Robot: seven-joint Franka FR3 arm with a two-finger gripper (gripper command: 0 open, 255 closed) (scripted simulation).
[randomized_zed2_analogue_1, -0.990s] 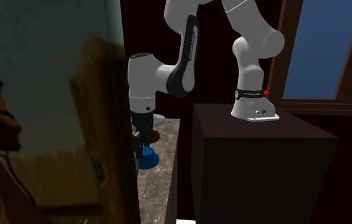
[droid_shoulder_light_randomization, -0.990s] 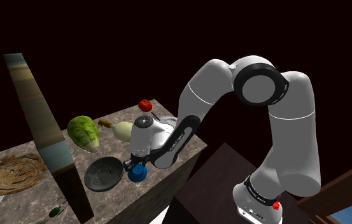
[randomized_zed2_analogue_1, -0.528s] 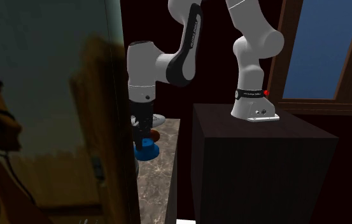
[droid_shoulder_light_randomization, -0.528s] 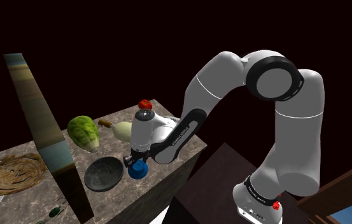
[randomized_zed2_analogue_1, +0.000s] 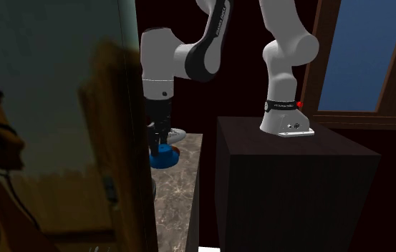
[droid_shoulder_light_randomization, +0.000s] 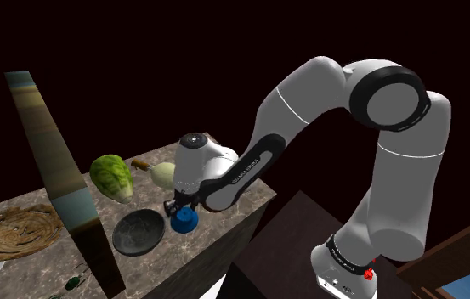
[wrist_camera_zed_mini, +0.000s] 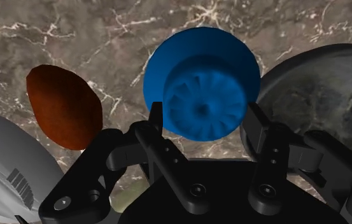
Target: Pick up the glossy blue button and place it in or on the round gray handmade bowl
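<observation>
Jaws clamped on the blue button (wrist_camera_zed_mini: 201,83): in the wrist view the two black fingers (wrist_camera_zed_mini: 157,122) press on either side of its ribbed raised hub, with the wider disc behind it. The button sits under the hand over the brown marbled desk (droid_shoulder_light_randomization: 216,234), near the desk corner closest to the stand (randomized_zed2_analogue_1: 282,186). In the shoulder view it is just beside the round grey bowl (droid_shoulder_light_randomization: 138,232), on the bowl's right and outside it. I can't tell whether the two rims touch, or whether the button is clear of the desk surface. The bowl is upright. A brown egg-shaped thing (wrist_camera_zed_mini: 63,105) lies on the desk, on the far side of the button from the bowl. Further back are a green lettuce head (droid_shoulder_light_randomization: 111,176) and a pale rounded vegetable (droid_shoulder_light_randomization: 163,175), near each other. A tall slanted panel (droid_shoulder_light_randomization: 54,178) stands between the bowl and a round woven mat (droid_shoulder_light_randomization: 14,231). There is a black area behind the desk.
</observation>
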